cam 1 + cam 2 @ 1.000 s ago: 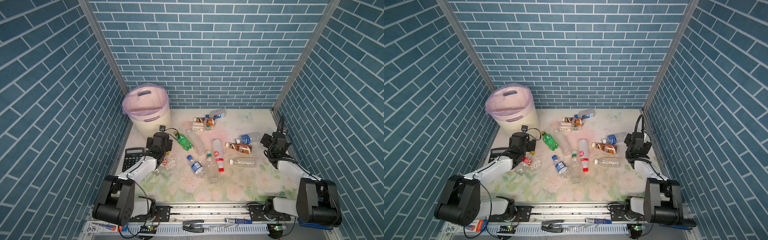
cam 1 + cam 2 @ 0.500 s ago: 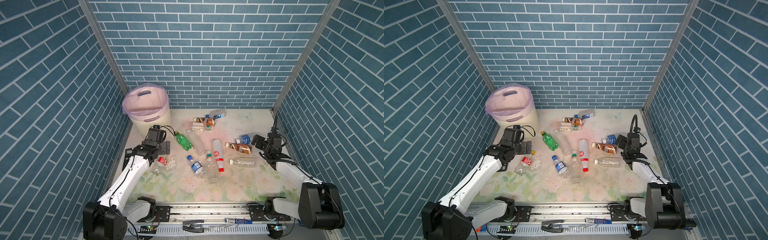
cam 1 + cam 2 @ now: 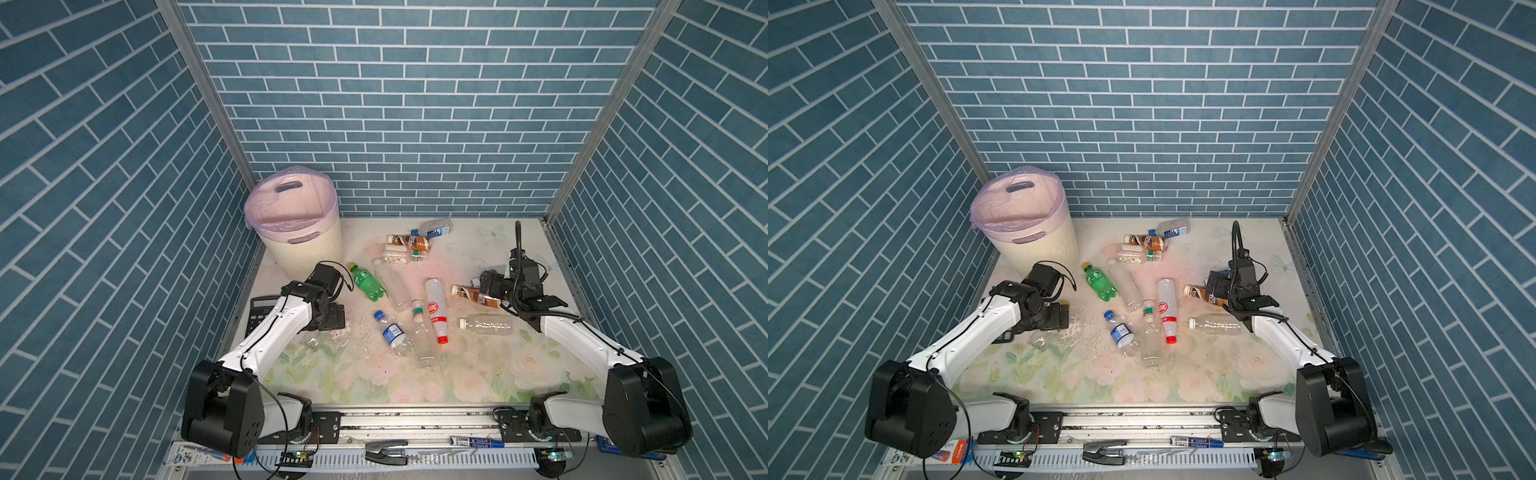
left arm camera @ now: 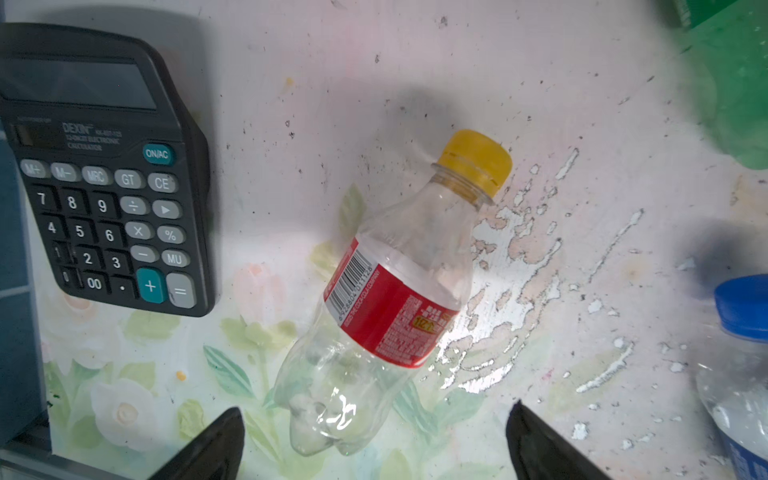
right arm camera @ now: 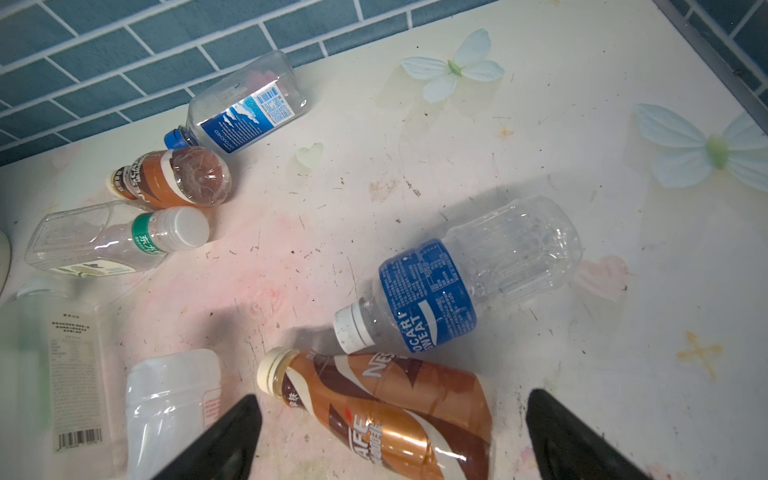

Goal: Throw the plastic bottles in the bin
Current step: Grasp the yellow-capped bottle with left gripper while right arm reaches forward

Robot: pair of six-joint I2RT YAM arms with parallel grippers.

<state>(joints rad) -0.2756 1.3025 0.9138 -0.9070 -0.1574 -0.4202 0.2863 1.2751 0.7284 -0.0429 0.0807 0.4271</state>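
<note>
- Plastic bottles lie on their sides across the middle and back of the flowered table; its front strip is bare.
- Bin stands upright in the far left corner.
- Left gripper, spread wide and empty, hangs over a red-labelled bottle; a calculator lies beside it at the table's left edge.
- Right gripper, spread wide and empty, hangs over a brown-labelled bottle; a blue-labelled bottle lies just beside.

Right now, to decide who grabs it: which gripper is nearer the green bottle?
Left. The left gripper hangs close beside the green bottle, on its calculator side. The right gripper is well off to the other side, above the brown coffee bottle.
</note>
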